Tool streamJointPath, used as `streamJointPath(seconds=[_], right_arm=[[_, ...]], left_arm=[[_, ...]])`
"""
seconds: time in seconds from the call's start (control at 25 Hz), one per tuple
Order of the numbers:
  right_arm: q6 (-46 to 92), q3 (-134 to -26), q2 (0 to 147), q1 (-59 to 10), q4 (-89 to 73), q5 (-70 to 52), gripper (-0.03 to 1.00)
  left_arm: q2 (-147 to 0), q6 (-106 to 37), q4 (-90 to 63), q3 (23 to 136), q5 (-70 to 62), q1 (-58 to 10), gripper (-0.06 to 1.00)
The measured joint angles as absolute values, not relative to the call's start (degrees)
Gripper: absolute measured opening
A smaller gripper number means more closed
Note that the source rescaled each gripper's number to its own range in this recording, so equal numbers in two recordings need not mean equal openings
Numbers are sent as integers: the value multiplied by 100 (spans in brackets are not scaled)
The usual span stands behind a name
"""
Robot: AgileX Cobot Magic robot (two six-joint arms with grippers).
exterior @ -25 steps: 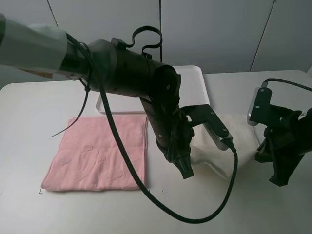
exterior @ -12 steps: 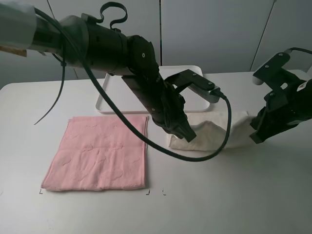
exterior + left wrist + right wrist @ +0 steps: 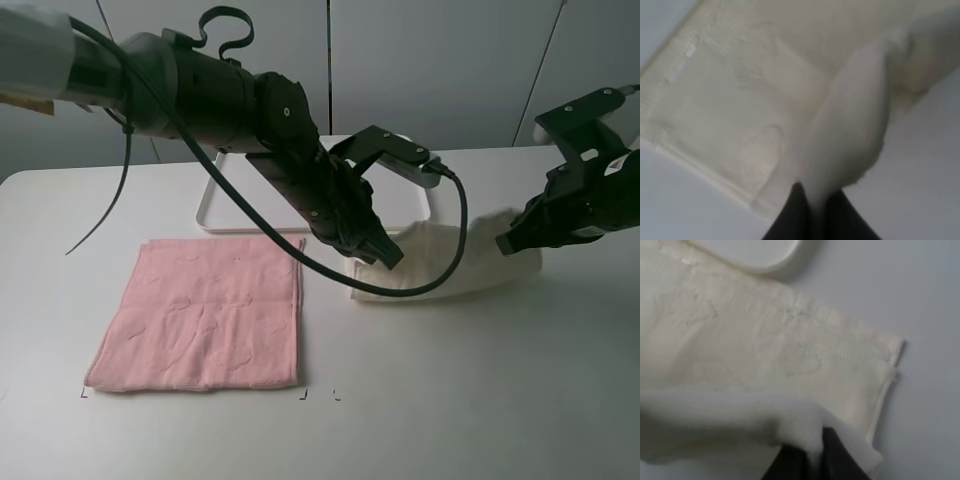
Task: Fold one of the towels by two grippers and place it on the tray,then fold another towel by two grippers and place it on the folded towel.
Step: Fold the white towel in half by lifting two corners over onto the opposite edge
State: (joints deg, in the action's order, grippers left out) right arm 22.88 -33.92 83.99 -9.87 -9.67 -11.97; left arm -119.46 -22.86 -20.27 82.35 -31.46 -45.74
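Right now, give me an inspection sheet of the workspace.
Surface: white table, no spills seen.
Job's things: cream towel partly folded, one edge lifted, in front of the tray; pink towel flat, left of it.
Clutter: nothing seen.
Grippers: left gripper and right gripper each shut on the cream towel.
Cables: black cable loops from the left arm over the cream towel.
Surroundings: pale wall panels behind the table.

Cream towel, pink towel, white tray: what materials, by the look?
Cream square towel: soft matte terry cloth, likely cotton; nubby pile, stitched hem, drapes where lifted. Light pink square towel: same terry look, faint embossed pattern. White rectangular tray: probably rigid plastic; smooth, slight sheen, rounded moulded rim.
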Motion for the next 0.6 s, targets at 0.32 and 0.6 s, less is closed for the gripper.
streamJointPath(seconds=[0.32,0.6], right_arm=[[1866,-3392,9042,-987,-967,-672,0],[1808,-3392,9094,-987,-967,0,23]], left_arm=[[-12017,-1418,-1256,8235,-3100,-4574,1],[-12017,-471,-594,8235,-3022,-4574,5]])
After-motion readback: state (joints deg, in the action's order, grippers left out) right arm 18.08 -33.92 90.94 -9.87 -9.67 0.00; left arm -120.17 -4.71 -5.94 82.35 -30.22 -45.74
